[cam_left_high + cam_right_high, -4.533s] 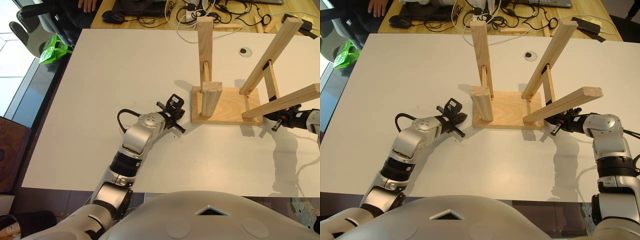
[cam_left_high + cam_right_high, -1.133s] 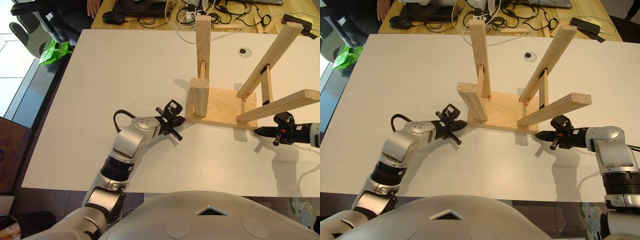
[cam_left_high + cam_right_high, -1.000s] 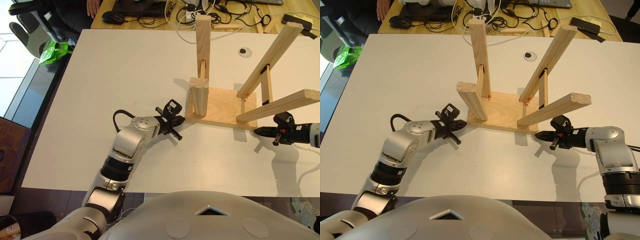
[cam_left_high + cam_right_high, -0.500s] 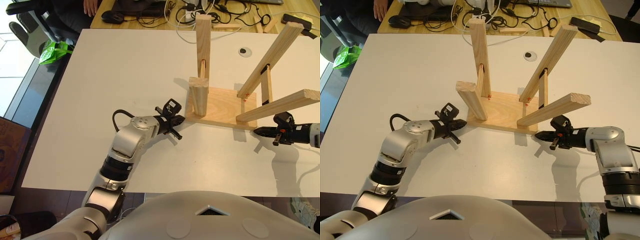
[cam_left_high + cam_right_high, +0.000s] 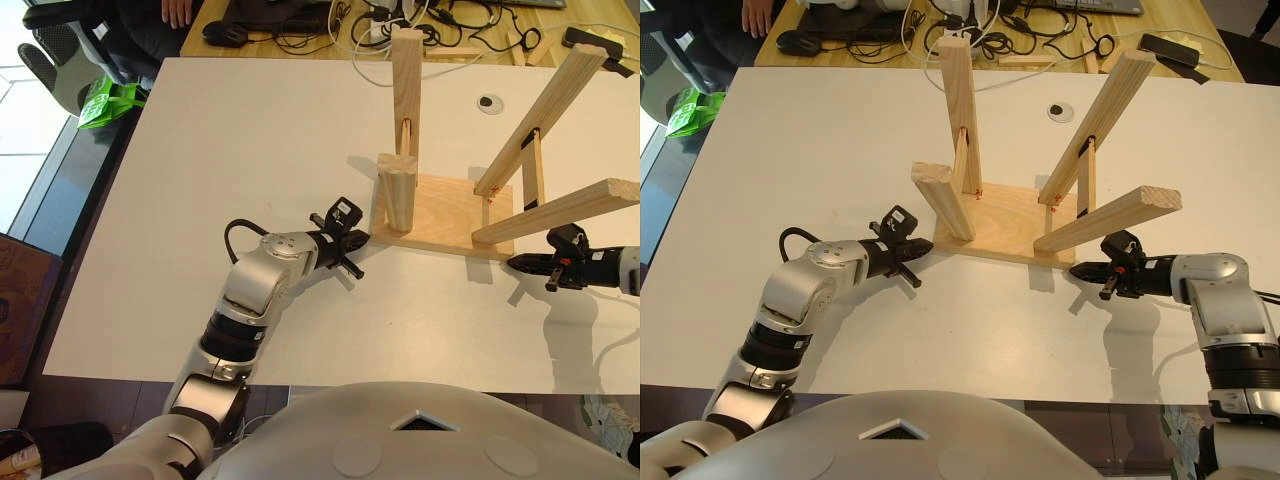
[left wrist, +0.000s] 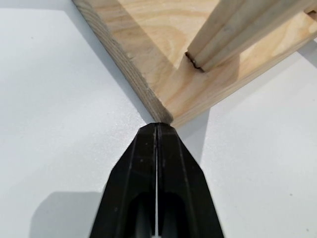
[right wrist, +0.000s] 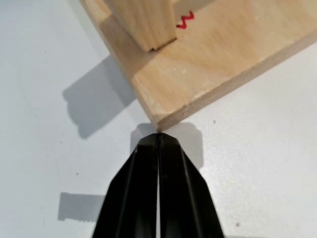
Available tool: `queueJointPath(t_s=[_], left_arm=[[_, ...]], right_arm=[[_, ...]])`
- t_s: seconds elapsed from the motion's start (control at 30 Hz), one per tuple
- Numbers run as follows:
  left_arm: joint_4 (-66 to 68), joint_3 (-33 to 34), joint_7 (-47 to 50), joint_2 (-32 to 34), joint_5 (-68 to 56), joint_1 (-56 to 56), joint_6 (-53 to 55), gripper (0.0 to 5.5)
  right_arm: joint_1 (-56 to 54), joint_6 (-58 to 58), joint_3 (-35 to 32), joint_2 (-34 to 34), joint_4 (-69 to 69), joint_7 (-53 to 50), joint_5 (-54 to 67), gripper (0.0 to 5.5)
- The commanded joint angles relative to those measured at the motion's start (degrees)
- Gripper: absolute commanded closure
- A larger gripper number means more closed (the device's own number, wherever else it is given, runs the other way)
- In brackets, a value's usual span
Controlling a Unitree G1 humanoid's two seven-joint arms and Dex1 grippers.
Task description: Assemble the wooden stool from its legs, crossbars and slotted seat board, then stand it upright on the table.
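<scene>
Now, from the head views, the stool [image 5: 398, 190] sits upside down on the counter [image 5: 230, 130]. Its seat board [image 5: 450, 215] lies flat and its four legs [image 5: 406, 90] point up. Since a few seconds ago it has turned a bit and slid toward the left. The right jaws have come out from under a leg to the near right corner. In the last second nothing has moved.

In the left wrist view, the left jaws are shut tight and hold nothing. Their tip touches the near left corner of the board.

In the right wrist view, the right jaws are also shut and empty, with their tip at the other near corner, close to a red mark [image 7: 183, 21].

I think the stool is built but still needs flipping onto its legs.
</scene>
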Motion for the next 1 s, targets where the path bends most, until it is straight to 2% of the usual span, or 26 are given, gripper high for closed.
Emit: queueJointPath(t_s=[0.03,1.0], left_arm=[[-1.2,-0.9,-1.6,-1.8,-2.5,-0.6,0.0,5.47],[-1.4,0.2,-2.3,-1.3,-3.5,-1.1,0.2,5.47]], right_arm=[[-0.3,-0.3,0.9,1.6,-0.6,1.3,1.6,5.50],[-0.3,1.7,0.5,2.3,-2.6,1.4,2.5,5.50]])
